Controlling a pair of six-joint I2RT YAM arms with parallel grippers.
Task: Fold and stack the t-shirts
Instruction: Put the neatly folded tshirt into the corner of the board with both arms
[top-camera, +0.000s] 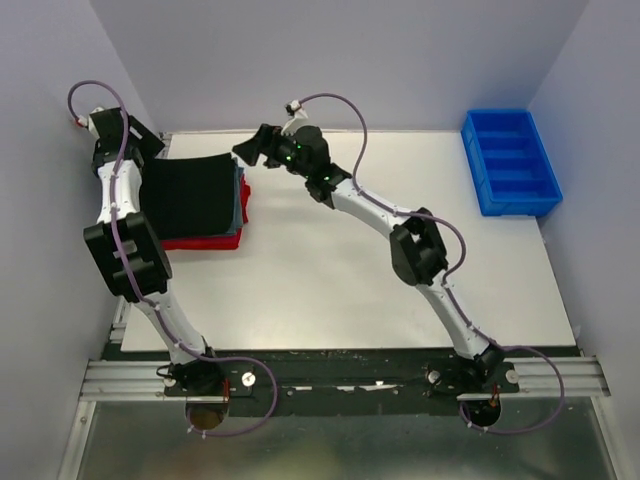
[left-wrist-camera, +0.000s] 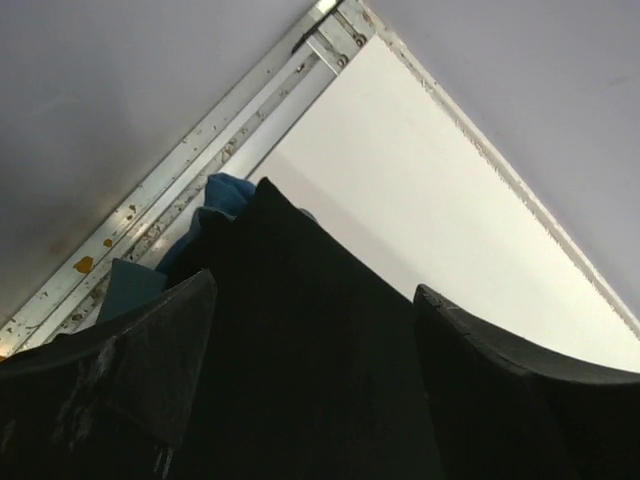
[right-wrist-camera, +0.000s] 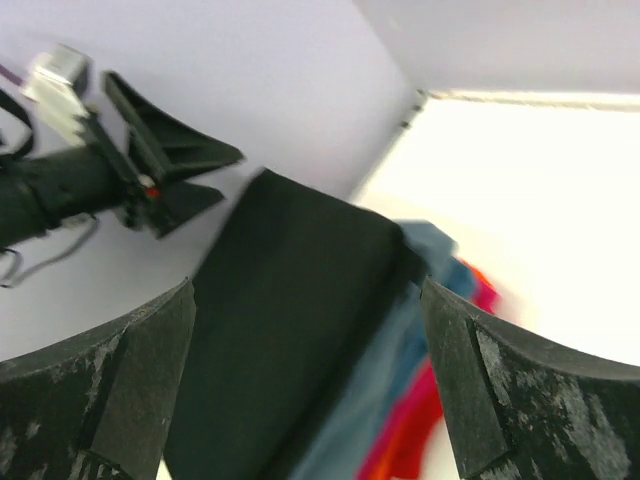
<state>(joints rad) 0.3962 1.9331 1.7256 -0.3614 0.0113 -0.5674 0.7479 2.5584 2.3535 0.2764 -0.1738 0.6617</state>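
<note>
Three t-shirts (top-camera: 205, 215) sit folded in one stack at your bench's (top-camera: 350, 290) far-left corner, black tee (top-camera: 190, 190) over slate-blue tee (top-camera: 243, 198) over red tee (top-camera: 200, 243), so your left gripper (top-camera: 150, 148) and right gripper (top-camera: 247, 152), flanking it, both gape wide and hold nothing.

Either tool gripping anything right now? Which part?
Nothing is held. Left tool and right tool both stand open by the folded black t-shirt topping the stack.
</note>
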